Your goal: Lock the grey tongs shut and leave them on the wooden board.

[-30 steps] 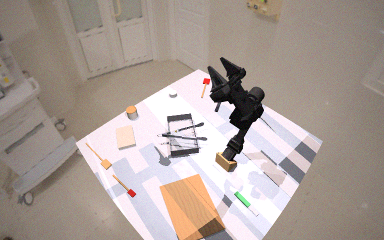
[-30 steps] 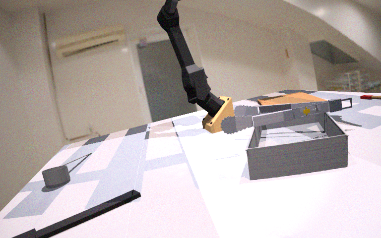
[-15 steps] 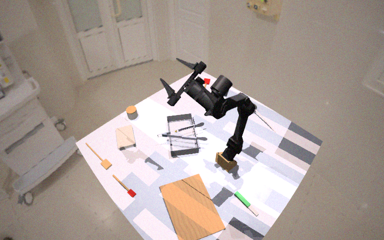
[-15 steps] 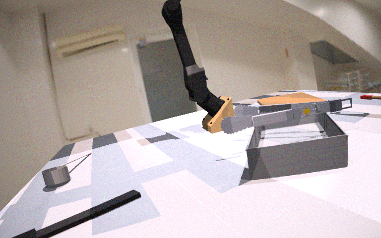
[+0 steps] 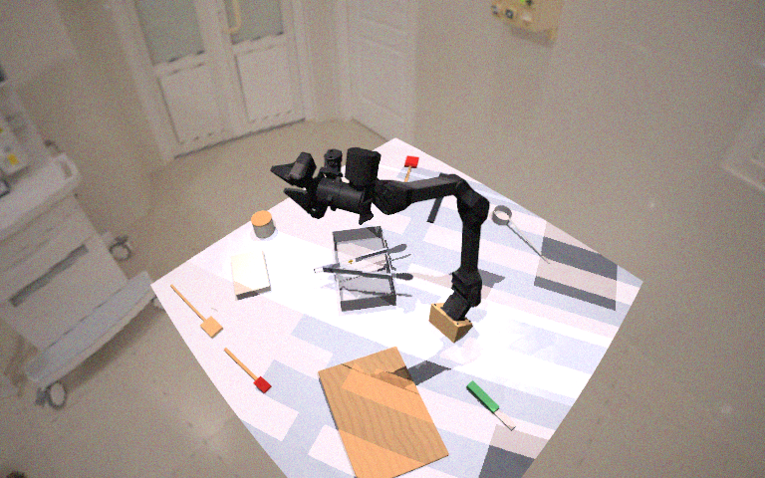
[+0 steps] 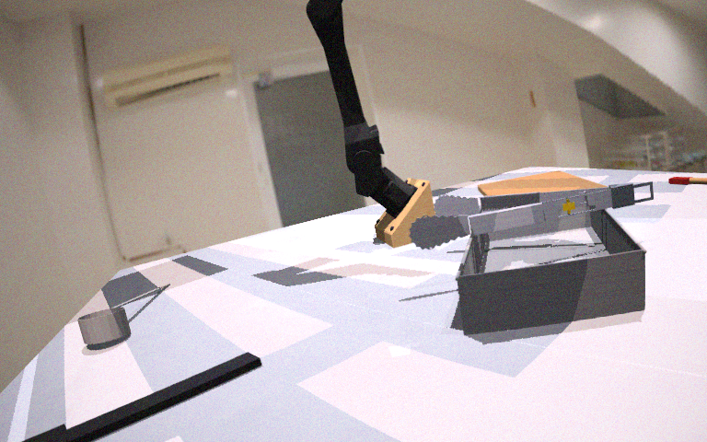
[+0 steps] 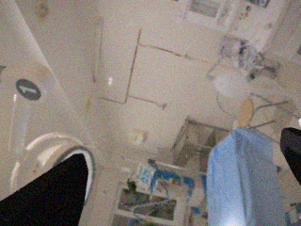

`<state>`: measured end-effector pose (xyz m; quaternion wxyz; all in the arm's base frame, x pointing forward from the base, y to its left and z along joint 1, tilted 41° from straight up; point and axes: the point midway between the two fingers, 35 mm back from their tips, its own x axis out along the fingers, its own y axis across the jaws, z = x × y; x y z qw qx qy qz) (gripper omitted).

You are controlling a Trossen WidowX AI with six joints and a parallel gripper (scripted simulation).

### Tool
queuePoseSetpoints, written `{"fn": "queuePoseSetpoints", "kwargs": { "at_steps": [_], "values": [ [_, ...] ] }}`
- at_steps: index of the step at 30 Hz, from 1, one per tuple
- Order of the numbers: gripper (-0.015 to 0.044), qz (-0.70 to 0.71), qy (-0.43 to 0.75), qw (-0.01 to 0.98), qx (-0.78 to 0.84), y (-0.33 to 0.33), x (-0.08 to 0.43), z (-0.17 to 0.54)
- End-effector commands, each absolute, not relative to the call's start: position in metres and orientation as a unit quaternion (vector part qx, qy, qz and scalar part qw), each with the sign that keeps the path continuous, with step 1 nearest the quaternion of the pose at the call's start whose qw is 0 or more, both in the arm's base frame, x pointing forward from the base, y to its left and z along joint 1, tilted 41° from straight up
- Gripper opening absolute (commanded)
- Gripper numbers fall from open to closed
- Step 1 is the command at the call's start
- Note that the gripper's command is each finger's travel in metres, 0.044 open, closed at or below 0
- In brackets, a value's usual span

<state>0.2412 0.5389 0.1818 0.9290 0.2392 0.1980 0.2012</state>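
Observation:
The grey tongs lie open across the roasting tin. Their two scalloped tips overhang the rim on the robot base's side, and their hinge end with a small loop overhangs the opposite rim. A yellow mark shows on one arm. The wooden board lies flat near the front of the top view, with nothing on it. My gripper is open and empty, raised high beyond the tin and pointing away from the base. It is outside the exterior view.
A lidded jar and a cream block stand left of the tin. A wooden spatula and a red one lie at the left edge. A green-handled tool, a long-handled cup and a black bar lie elsewhere.

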Motion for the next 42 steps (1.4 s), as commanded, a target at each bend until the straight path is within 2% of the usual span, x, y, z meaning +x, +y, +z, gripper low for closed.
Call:
{"fn": "queuePoseSetpoints", "kwargs": {
  "at_steps": [1,7,14,21,28,30,42],
  "values": [
    [0.044,0.157,0.241,0.955,0.067,0.5,0.283,0.132],
    [0.044,0.108,0.31,0.936,-0.124,0.438,0.323,0.085],
    [0.044,0.071,0.415,0.849,-0.318,0.351,0.348,0.044],
    [0.044,0.065,0.538,0.7,-0.465,0.257,0.35,0.02],
    [0.044,0.099,0.662,0.506,-0.544,0.168,0.33,0.02],
    [0.044,0.106,0.676,0.481,-0.548,0.159,0.327,0.021],
    [0.044,0.106,0.676,0.481,-0.548,0.159,0.326,0.021]
  ]
}}
